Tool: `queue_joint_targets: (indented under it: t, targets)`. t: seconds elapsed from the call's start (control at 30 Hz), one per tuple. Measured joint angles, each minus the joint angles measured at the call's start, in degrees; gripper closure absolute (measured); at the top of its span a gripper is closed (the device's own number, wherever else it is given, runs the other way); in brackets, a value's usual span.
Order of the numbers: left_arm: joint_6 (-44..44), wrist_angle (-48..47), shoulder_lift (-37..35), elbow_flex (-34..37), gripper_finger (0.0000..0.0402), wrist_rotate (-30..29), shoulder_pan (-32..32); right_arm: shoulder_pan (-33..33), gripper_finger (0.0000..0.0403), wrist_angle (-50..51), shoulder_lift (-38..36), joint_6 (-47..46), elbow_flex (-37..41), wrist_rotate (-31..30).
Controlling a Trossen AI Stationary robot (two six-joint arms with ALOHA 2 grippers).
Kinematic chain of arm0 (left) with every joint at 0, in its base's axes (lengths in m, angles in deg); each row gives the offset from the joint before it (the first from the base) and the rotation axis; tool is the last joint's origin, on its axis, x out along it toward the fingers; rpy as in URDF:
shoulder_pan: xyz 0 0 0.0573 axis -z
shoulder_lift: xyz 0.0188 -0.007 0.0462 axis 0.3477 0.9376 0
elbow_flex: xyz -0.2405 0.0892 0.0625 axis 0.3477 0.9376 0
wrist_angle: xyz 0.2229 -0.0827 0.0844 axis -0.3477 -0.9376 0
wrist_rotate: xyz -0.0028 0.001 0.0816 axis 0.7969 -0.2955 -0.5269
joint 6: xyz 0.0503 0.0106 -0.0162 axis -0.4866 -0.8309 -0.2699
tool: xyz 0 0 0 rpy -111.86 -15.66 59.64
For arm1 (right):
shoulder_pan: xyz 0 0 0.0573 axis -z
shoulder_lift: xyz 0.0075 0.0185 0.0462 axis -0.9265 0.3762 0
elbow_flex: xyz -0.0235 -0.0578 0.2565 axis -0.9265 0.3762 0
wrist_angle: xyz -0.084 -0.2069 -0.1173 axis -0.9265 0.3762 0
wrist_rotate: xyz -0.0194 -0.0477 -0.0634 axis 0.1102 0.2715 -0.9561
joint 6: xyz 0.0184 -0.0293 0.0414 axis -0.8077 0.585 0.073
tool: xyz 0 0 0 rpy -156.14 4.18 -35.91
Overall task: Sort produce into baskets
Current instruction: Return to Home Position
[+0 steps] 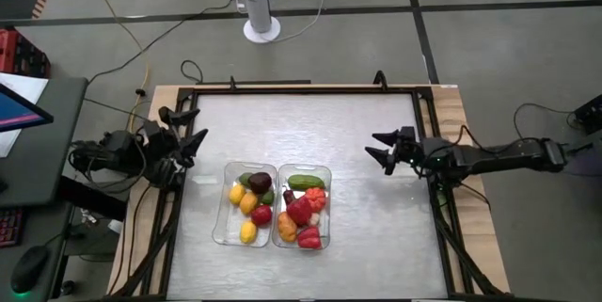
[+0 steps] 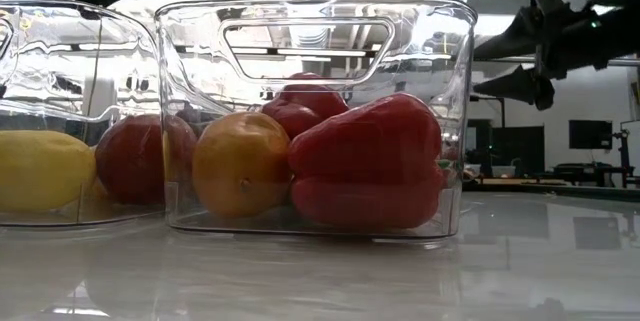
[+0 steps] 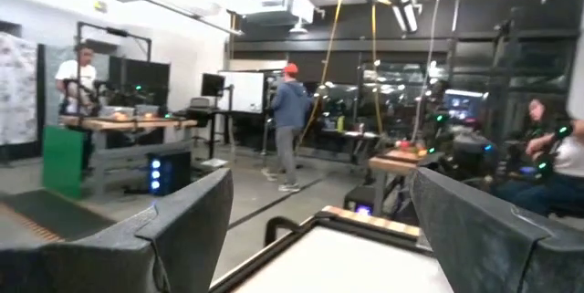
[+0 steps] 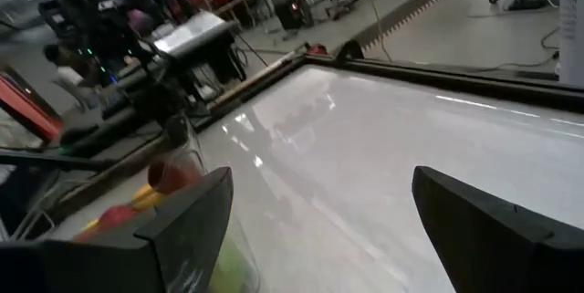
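Apparently finished sorting: nothing loose outside the two clear baskets (image 1: pixel 218 231), lower centre, packed with produce (image 1: pixel 299 210). Only homing left. Parked mid-left and mid-right: left gripper (image 1: pixel 188 129), right gripper (image 1: pixel 374 148), both spread wide, empty.

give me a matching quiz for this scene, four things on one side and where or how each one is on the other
1 left gripper
2 right gripper
3 left basket
4 right basket

A holds the red bell pepper
B open, at the left edge of the table
C holds several yellow pieces
D open, over the table's right side

Pairs: 1-B, 2-D, 3-C, 4-A
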Motion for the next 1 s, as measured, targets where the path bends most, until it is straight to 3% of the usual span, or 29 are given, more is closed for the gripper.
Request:
queue_joint_targets:
  t: [0.37,0.63,0.77,1.0]
  targets:
    - [0.72,2.87,-0.13,1.94,0.0081,2.32,0.0,-0.05,0.0039,-9.44,-4.16,0.63,9.41,-0.24]
    - [-0.62,0.11,-0.13,2.26,0.0081,5.08,0.0,-3.26,0.0039,-9.11,-5.21,4.55,9.8,-4.17]
    - [-0.21,2.81,-0.13,6.23,0.0081,5.21,0.0,-4.74,0.0039,-10.11,-5.21,8.41,9.82,-4.37]
    - [-0.98,8.03,-0.13,10.49,0.0081,14.83,0.0,-4.64,0.0039,-10.32,-5.21,10.71,9.85,-4.58]
